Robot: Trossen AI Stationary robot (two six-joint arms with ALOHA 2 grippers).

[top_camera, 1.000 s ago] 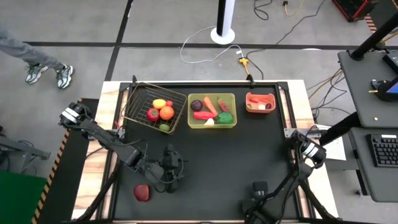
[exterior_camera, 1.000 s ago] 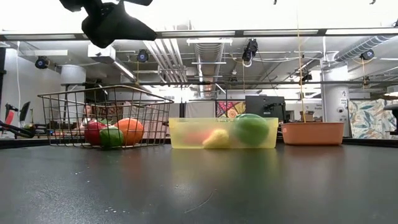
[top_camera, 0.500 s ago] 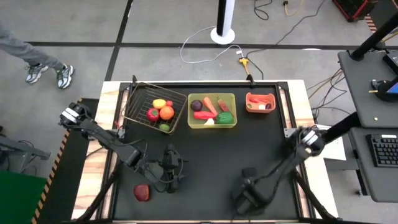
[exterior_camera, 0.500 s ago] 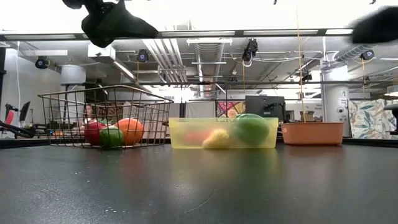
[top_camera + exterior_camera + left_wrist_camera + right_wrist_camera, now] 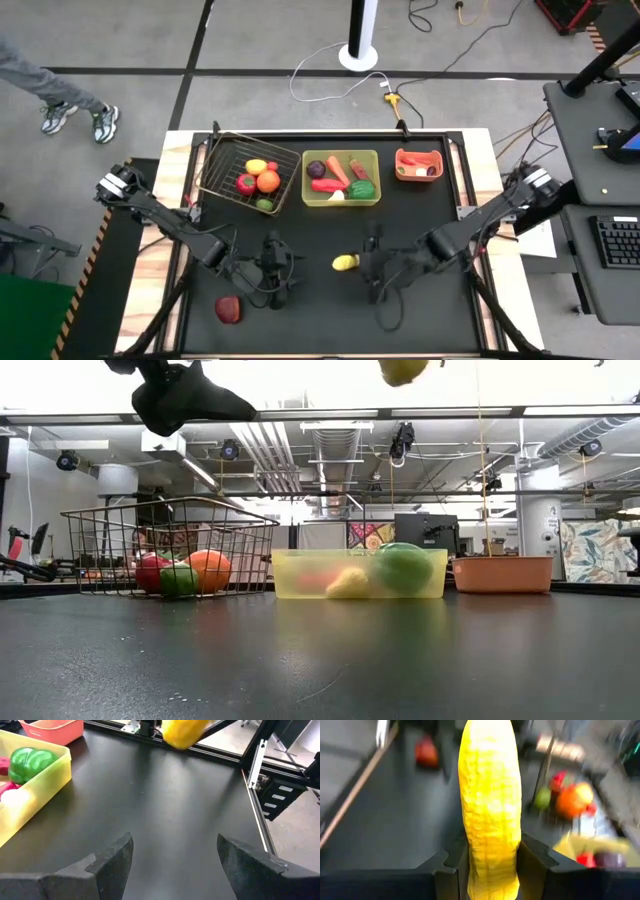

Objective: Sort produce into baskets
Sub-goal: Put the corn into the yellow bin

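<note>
- Fingers, right [image 5: 490,865]: closed on a yellow corn cob [image 5: 490,805], held above mid-table.
- Fingers, left [image 5: 172,855]: spread apart, holding nothing, over my table's near left.
- Table [image 5: 420,225]: matte black; wire basket [image 5: 222,190], yellow-green tray [image 5: 372,160] and salmon bin [image 5: 400,160] along the far edge; red piece [image 5: 228,309] lying near-left.
- Room: grey floor, loose cables [image 5: 330,80], person's legs [image 5: 60,100] far left.
</note>
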